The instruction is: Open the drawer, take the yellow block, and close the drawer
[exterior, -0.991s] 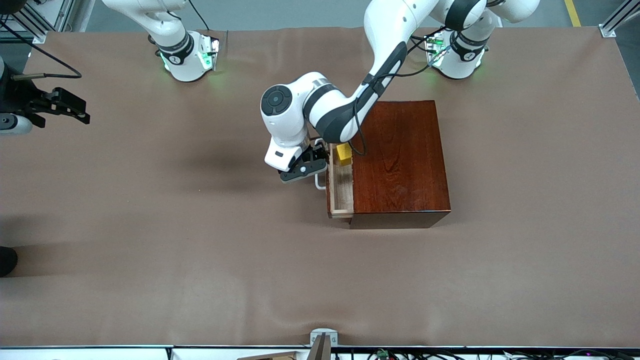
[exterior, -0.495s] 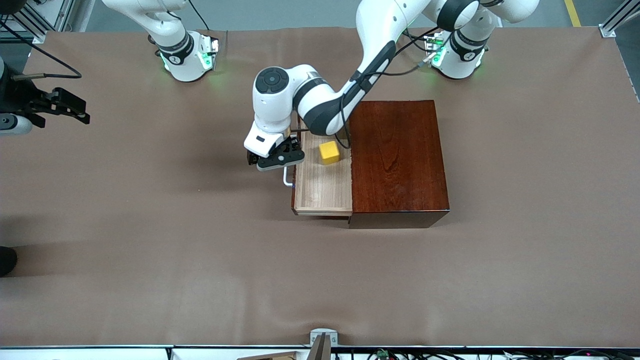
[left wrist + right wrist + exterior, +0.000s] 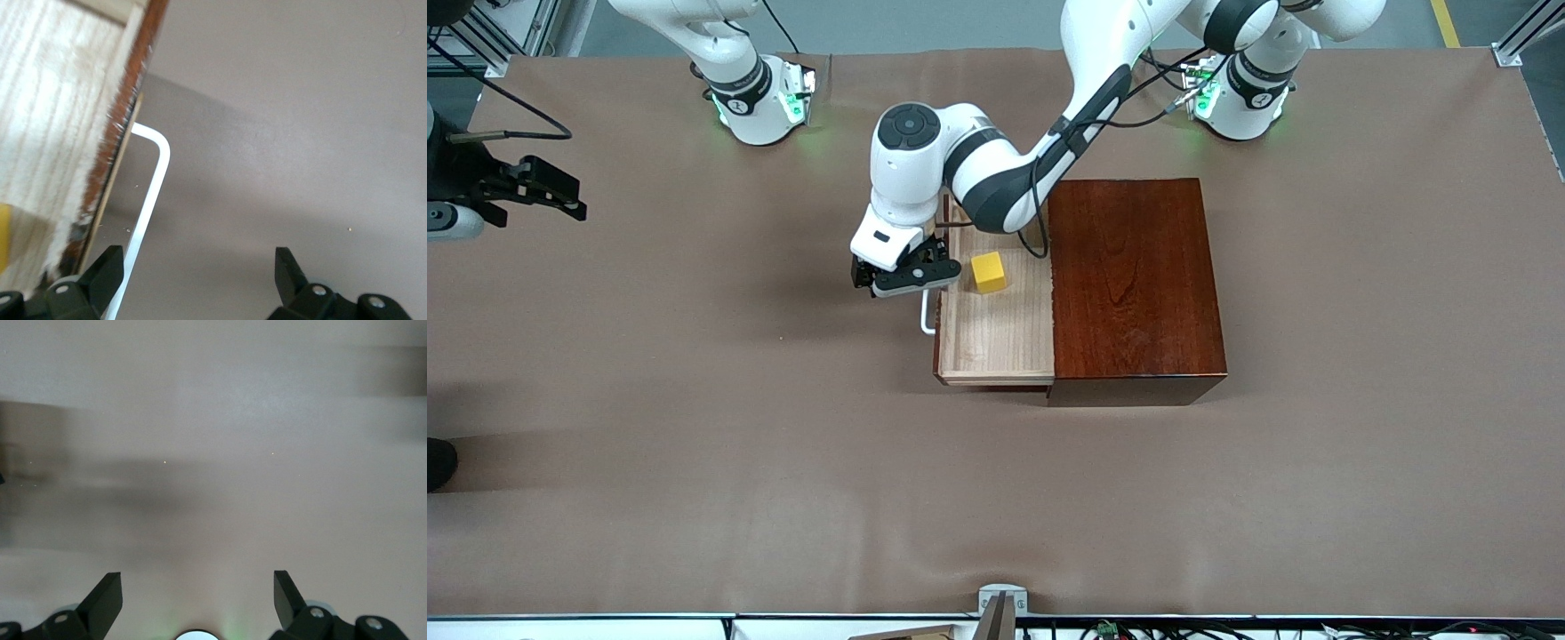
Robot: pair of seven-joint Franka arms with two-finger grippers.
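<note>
Now the left gripper [image 3: 908,277], fingers spread, sits at the white handle [image 3: 927,314] of the pulled-out drawer [image 3: 996,333] holding the yellow block [image 3: 989,272]; the right gripper [image 3: 538,191] waits open.

Brown-covered table [image 3: 694,444], grey floor, aluminium framing [image 3: 1525,36]

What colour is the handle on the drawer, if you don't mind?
White; the handle shows best in the left wrist view.
</note>
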